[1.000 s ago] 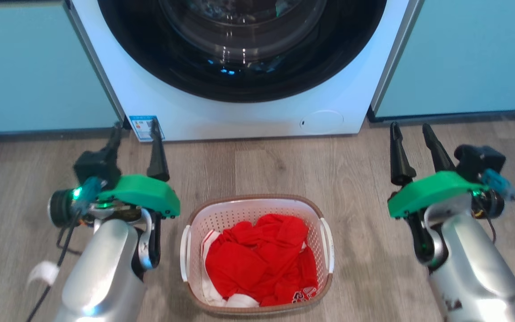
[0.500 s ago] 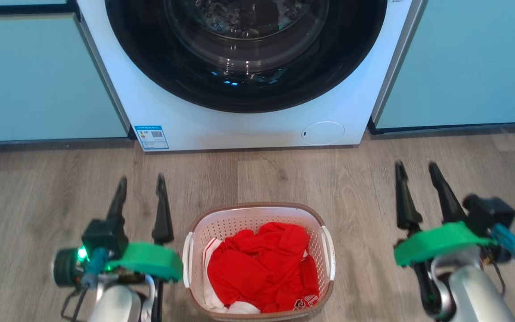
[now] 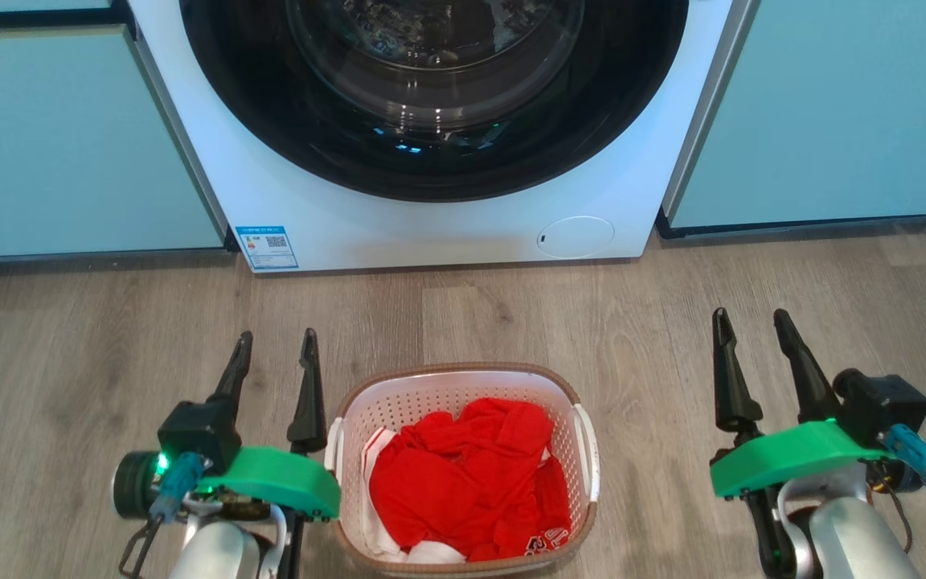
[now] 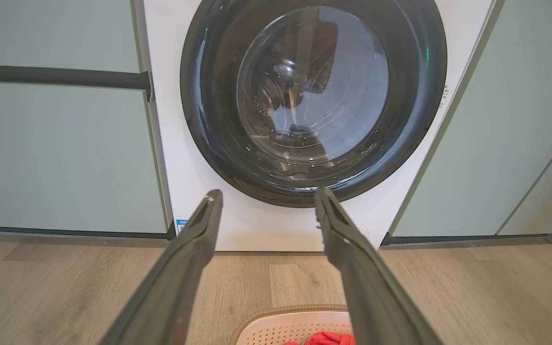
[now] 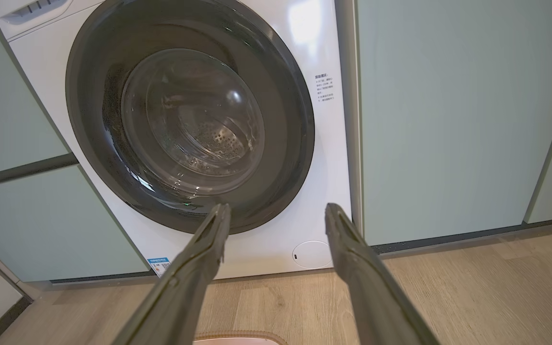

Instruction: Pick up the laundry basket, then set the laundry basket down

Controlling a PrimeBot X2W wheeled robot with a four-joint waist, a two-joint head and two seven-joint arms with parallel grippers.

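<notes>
Teal cabinets (image 3: 69, 137) fill the wall beyond the laundry basket (image 3: 463, 376), on either side of a white washing machine (image 3: 431, 233) that stands directly behind it with its dark round door. Grey wood-look floor (image 3: 511, 305) carries the basket, which is heaped with red clothes (image 3: 463, 474). The left hand (image 3: 278, 336) hovers just beside the basket's left handle, fingers spread and empty. The right hand (image 3: 751, 315), also spread and empty, hangs well apart from the right handle. That uneven spacing is the likely trouble. Closing in unequally could shove the light basket sideways across the smooth floor, or raise it tilted and spill the clothes.
</notes>
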